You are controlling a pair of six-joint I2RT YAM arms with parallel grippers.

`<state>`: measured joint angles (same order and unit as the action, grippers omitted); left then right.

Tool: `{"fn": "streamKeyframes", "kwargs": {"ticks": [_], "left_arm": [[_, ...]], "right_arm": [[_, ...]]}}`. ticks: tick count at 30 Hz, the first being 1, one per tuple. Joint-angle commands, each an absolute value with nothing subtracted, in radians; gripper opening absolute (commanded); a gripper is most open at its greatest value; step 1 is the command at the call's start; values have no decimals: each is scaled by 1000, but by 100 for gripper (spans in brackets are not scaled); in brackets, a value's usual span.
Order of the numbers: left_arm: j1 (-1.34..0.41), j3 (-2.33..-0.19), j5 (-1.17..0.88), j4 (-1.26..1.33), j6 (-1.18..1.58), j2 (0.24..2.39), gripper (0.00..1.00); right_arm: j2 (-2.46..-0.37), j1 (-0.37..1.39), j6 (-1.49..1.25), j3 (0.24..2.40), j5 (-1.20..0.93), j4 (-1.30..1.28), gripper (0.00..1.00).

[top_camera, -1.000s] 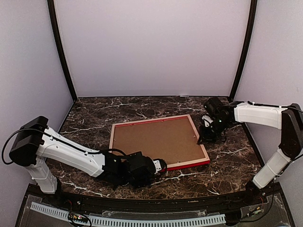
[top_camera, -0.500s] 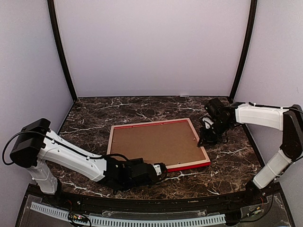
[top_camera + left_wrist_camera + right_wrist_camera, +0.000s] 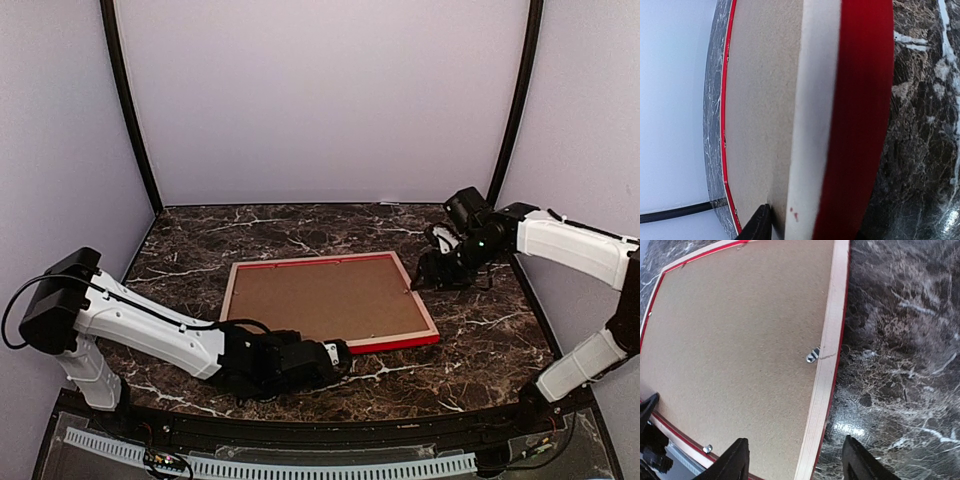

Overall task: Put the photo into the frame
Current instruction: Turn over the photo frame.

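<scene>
At left claw, frame edge

On table: frame lying flat, centre; backing board inside it.

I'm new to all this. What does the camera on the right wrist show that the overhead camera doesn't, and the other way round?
Only the right wrist view: a small metal clip on the brown backing board, and the right gripper with its fingers standing open, one on each side of the pale edge of the frame.
Only the overhead view: the left arm and right arm whole, the left gripper at the frame's near red edge, and the pale walls.
Both: the frame lying back side up on the dark marble table.
</scene>
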<state>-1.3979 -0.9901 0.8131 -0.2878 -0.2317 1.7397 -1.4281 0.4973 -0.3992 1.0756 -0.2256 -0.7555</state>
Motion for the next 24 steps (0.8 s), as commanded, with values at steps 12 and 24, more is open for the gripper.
{"fn": "streamKeyframes", "kwargs": {"ticks": [12,24], "left_arm": [[-1377,-1187,682,-523,-331,1462,12],[-1263,-1361,522,-750,-479,1424,6]], "right_arm": [[-1174,761,-92,1242,-73,-712,73],[-1206,1062,97,1281,119,-728,75]]}}
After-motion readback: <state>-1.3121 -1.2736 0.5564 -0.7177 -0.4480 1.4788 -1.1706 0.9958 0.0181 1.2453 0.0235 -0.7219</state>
